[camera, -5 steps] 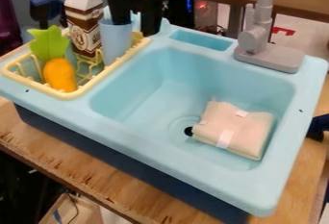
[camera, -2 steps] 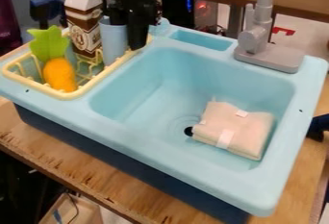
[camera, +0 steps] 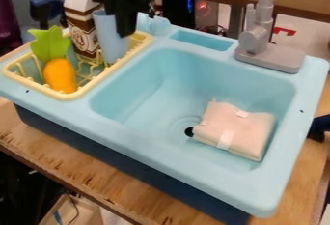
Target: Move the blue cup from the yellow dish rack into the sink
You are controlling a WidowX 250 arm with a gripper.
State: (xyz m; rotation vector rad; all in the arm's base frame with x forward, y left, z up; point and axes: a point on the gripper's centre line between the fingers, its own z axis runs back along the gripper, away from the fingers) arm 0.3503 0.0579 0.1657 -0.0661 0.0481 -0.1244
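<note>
Pale-blue cup [camera: 111,43], as I saw it: it stood in the yellow rack [camera: 97,80], long axis near upright, top tipped toward the carton [camera: 82,23], just below the black gripper [camera: 120,20]; whether that was open or closed, I could not tell.

Blue cup [camera: 111,44] partly behind the tool [camera: 120,25]
</note>
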